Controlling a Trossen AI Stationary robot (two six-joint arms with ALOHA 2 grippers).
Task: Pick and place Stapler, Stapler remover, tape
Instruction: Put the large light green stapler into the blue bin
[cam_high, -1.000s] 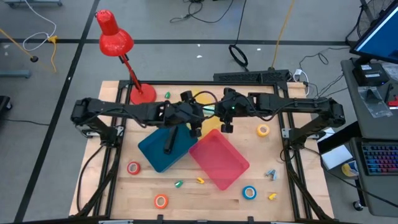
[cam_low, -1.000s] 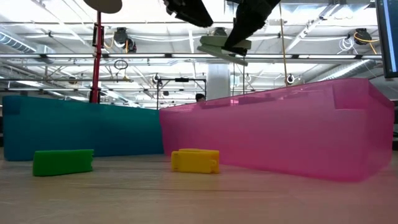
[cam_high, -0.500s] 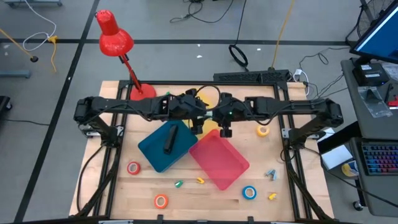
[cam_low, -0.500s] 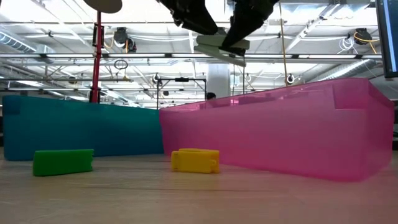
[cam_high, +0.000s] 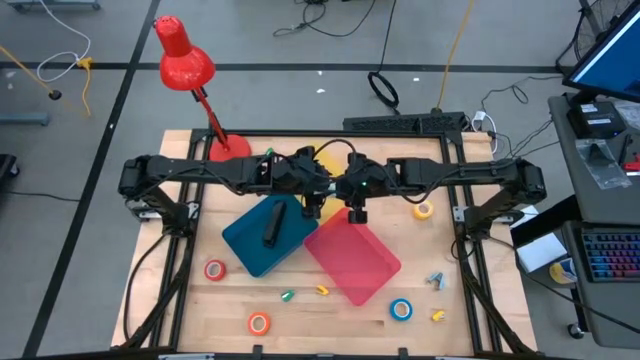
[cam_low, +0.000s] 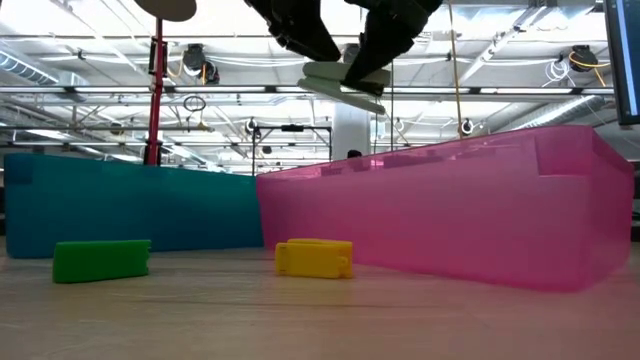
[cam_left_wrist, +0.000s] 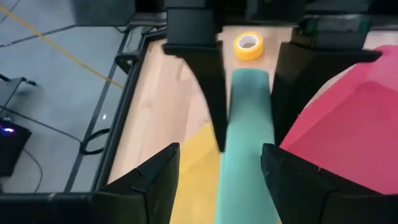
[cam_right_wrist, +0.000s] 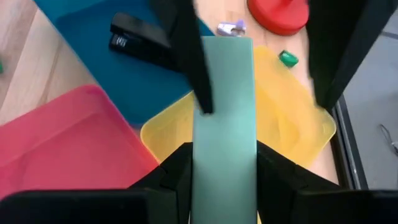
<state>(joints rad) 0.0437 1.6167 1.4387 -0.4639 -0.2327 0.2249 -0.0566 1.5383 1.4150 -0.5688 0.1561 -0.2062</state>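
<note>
A pale green stapler hangs in the air over the yellow tray, between the two arms at the table's middle. My right gripper is shut on it. My left gripper is open and faces the right one, with its fingers on either side of the stapler's other end. In the low view the stapler sits high above the trays. A black stapler lies in the blue tray. Tape rolls lie on the table: red, orange, blue and yellow. My right gripper pinches the green stapler between its two fingers, on the long sides near one end. The fingers come slanting down from the table's right and lie along the stapler. It is lifted clear and nearly level. My left gripper: one finger lies along the stapler's edge; whether it touches, I cannot tell.
The pink tray sits beside the blue one, in front of the grippers. A red lamp stands with its base at the far left. Small staple removers lie near the front: green, yellow, and others at the right.
My right gripper has carried the green stapler a little toward the table's left. My left gripper has moved toward it, so the two now meet over the yellow tray, with the left fingers around the stapler's free end.
</note>
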